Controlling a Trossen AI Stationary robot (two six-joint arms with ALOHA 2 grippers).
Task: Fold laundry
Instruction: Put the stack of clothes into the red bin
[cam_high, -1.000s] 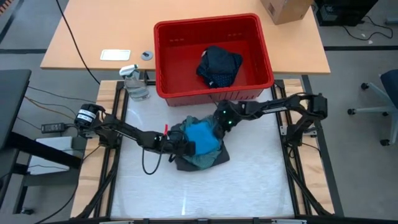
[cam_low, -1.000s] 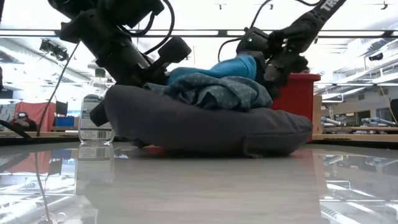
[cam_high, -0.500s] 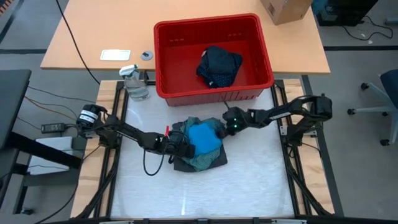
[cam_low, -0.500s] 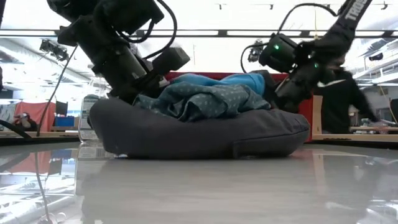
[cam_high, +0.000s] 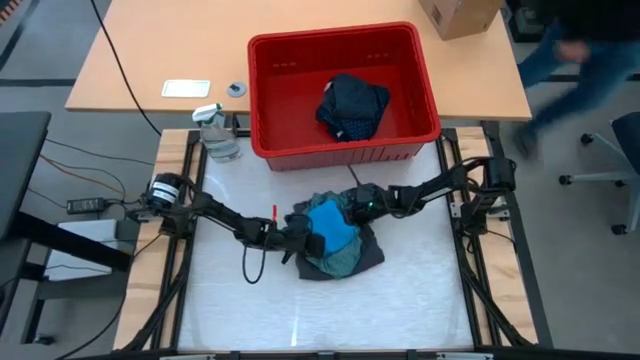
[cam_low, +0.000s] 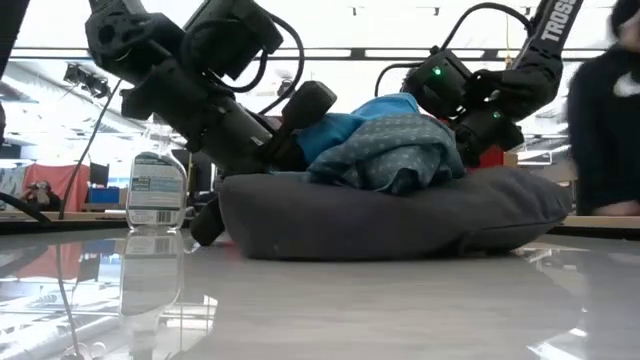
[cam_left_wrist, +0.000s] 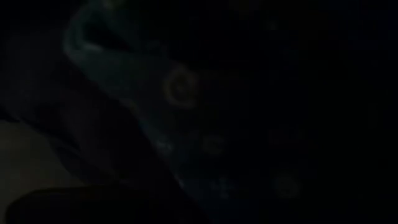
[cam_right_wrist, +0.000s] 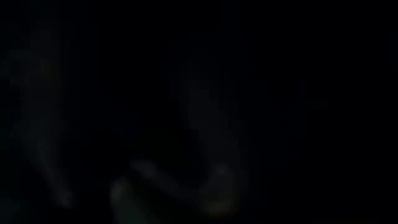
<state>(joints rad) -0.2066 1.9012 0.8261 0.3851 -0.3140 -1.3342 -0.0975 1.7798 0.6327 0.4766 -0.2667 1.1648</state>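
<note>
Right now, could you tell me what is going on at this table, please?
Both arms are at a pile of laundry mid-table: the left tool and right tool press in from opposite sides. A bright blue piece lies on top. A navy dotted piece sits in the red bin.

The white table (cam_high: 240, 300) carries the laundry pile (cam_high: 335, 245) and a spray bottle (cam_high: 218, 135).

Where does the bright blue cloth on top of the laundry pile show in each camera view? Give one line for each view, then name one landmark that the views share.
High view: bright blue cloth at table centre, topping the pile, between both grippers.
Low view: bright blue cloth at the pile's top, centre.
Left wrist view: too dark to tell.
Right wrist view: too dark to tell.
Shared landmark: the spray bottle, left in both pictures.
</note>
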